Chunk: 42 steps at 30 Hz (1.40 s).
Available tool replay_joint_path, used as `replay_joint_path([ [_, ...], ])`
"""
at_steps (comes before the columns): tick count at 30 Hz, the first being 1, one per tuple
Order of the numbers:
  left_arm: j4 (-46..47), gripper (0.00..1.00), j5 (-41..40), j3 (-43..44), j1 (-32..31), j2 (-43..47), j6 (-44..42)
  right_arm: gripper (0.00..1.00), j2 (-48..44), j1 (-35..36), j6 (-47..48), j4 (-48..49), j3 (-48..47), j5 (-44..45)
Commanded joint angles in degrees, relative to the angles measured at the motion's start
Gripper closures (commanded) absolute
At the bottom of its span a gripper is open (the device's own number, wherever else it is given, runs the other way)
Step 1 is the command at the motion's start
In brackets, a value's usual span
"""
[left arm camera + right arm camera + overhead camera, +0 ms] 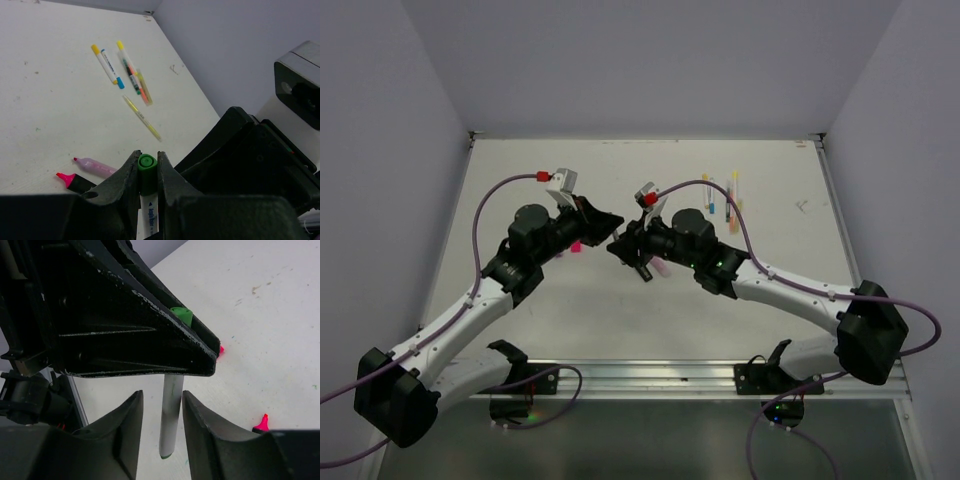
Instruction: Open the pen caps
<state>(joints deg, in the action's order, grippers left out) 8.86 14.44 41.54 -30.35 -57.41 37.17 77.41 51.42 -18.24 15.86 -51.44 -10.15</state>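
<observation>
My left gripper (148, 162) is shut on a white pen (148, 212), its fingertips squeezing the green pen cap (147, 162) at the pen's end. In the right wrist view the same cap (182, 315) pokes out past the left fingers (150, 340). The white pen body (171, 410) hangs down between the fingers of my right gripper (161, 395), which is open with a gap on each side. From above, the two grippers (605, 225) (623, 245) meet tip to tip over the table's middle.
Several capped pens (132, 75) lie in a loose group far back on the table, also seen from above (725, 195). A thin yellow pen (142, 117) lies nearer. A lilac pen (95, 166) and a black-and-pink one (75, 181) lie just under the grippers.
</observation>
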Motion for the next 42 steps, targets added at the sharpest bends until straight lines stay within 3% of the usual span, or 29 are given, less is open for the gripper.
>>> replay_joint_path([
  [1,5.1,1.00,1.5,-0.1,0.2,1.3,-1.7,0.62,1.6,-0.1,0.0,1.6,-3.5,0.0],
  [2,5.5,1.00,1.4,0.1,0.2,1.4,-1.7,0.64,2.0,0.0,0.0,1.3,-3.7,0.2],
  [7,6.5,1.00,-2.0,0.6,0.2,1.3,-1.0,1.00,2.2,0.0,0.0,1.4,-1.8,1.4],
  [14,9.2,1.00,-11.4,0.9,0.2,2.3,-0.8,1.00,2.2,0.0,0.1,-0.3,1.7,0.7],
  [25,22.5,1.00,-20.9,4.8,0.2,2.0,-4.0,1.00,4.2,0.2,-0.5,1.9,9.4,-5.0],
  [31,26.1,1.00,-22.3,9.3,1.1,0.2,-6.4,1.00,5.2,0.2,0.3,3.7,12.3,-7.8],
  [42,30.2,1.00,-18.7,12.0,10.3,-1.9,1.9,1.00,4.2,0.2,0.5,6.8,16.7,-8.7],
])
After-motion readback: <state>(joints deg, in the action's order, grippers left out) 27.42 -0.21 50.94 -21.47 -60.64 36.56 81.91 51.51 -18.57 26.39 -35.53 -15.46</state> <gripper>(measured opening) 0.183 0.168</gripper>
